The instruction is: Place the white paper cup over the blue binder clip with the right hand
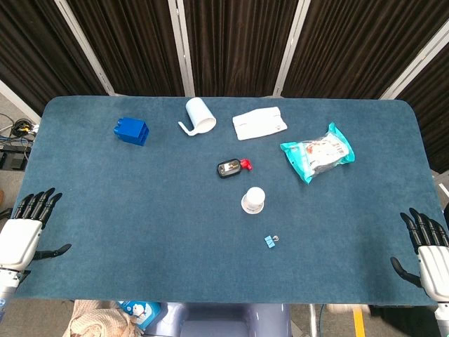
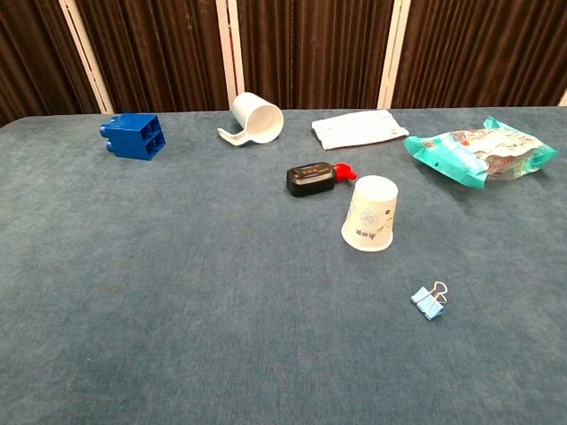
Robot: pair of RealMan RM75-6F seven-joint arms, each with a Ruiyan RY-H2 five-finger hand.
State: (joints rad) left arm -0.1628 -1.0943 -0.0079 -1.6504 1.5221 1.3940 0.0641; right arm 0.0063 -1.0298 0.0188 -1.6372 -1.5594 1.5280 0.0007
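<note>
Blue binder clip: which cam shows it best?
Chest view. The blue binder clip is larger there, its wire handles clear, lying apart from the paper cup. Head view shows only a tiny blue speck.

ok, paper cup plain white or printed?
The paper cup is white with a faint pastel print on its side; clearest in the chest view.

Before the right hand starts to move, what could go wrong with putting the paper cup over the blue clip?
1. The white paper cup already stands upside down and looks light, so the open right hand might tip or crush it while gripping.
2. The blue binder clip is small, with wire handles sticking out; the cup's rim could land on them and sit tilted.
3. The black and red object lies just behind the cup, so reaching fingers could knock it.
</note>
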